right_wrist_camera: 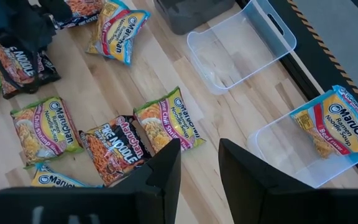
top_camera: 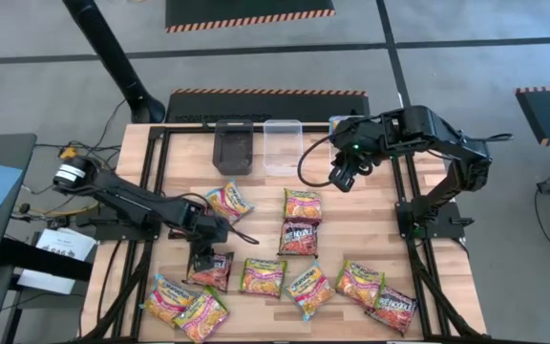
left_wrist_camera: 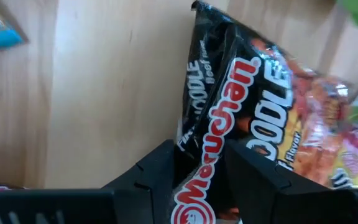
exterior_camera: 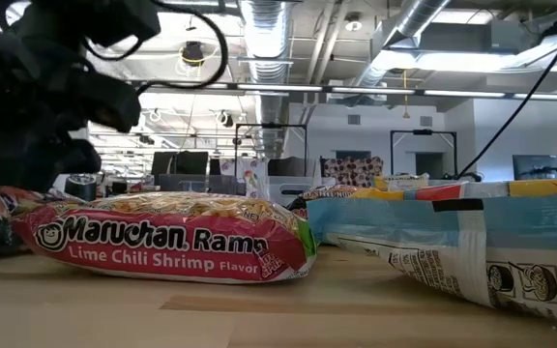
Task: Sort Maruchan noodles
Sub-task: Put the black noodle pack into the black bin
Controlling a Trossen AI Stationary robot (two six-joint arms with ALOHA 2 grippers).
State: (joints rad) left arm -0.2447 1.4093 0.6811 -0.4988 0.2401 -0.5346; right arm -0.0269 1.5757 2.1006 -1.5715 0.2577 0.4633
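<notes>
Pick-up step in hand: left gripper (left_wrist_camera: 197, 180) is part-open at a black Maruchan packet (left_wrist_camera: 241, 118) at the table's (top_camera: 265, 186) front-left. Right gripper (right_wrist_camera: 199, 163), empty and part-open, hovers near the clear tubs (right_wrist_camera: 241, 40). Next, judged: grip, lift and carry to the matching tub.

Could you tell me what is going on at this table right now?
The left claw is part-open at a black Maruchan packet near the table's front left. The right claw hangs open and empty near the clear tubs at the back; one tub holds a blue beef packet. Other packets lie scattered on the table.
</notes>
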